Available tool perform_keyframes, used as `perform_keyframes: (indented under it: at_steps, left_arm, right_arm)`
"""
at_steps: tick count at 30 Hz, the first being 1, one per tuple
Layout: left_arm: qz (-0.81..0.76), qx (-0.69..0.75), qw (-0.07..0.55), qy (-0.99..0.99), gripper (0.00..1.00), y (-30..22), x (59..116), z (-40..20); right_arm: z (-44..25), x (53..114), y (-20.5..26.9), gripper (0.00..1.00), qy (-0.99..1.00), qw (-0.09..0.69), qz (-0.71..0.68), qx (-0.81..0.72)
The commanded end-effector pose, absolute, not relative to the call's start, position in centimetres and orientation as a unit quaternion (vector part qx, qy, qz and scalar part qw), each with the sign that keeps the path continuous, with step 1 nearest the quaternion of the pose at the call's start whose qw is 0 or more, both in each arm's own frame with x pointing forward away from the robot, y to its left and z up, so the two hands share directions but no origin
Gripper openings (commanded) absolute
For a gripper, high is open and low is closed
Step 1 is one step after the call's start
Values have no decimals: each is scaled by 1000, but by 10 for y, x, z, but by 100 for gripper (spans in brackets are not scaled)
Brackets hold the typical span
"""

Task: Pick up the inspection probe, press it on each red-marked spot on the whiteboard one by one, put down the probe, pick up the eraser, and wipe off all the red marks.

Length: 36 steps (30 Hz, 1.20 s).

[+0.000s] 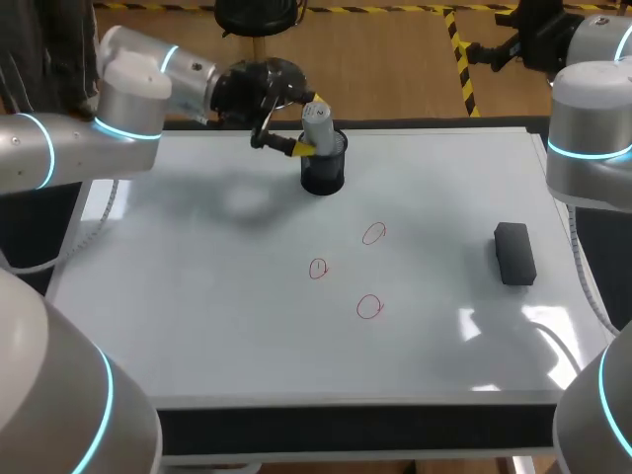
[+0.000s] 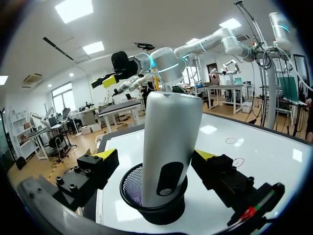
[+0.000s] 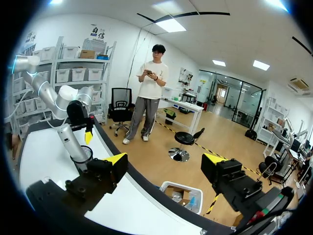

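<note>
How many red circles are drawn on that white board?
3, all near the middle of the whiteboard: the far circle, towards the black cup; the left circle; the near circle, closest to the front edge. None seems hidden.
</note>
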State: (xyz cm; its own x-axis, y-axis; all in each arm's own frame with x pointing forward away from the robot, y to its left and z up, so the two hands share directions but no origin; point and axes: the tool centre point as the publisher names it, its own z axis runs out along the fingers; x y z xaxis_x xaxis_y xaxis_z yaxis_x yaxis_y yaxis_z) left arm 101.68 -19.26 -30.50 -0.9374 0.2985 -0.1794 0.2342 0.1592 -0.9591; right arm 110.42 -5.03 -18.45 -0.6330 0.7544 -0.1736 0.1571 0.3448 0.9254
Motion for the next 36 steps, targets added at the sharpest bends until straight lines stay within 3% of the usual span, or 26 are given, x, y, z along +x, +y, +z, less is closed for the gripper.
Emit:
perform_keyframes:
  at_steps: [1, 12, 13, 14, 15, 28, 36]
  left_arm:
    - [630, -179, 32, -755, 100, -197, 1024, -309]
    - [640, -179, 42, -746, 99, -208, 1023, -306]
    - [641, -179, 40, -745, 50, -208, 1022, -306]
    - [642, -178, 40, -744, 29, -208, 1022, -305]
    - [643, -179, 40, -743, 0, -207, 1021, -304]
    - [659, -172, 48, -731, 0, -197, 1011, -291]
    - [660, -116, 91, -737, 0, -187, 1014, -285]
  right_arm:
    - [-184, 1104, -50, 100, 761, 306, 488, 300]
    - [-184, 1104, -50, 100, 761, 306, 488, 300]
    - [-184, 1104, -50, 100, 761, 306, 488, 300]
    - [-184, 1104, -50, 100, 761, 306, 488, 300]
    - [-184, 1104, -50, 100, 761, 306, 488, 300]
    - [-184, 1104, -50, 100, 761, 306, 488, 300]
    - [-184, 1104, -50, 100, 761, 306, 488, 300]
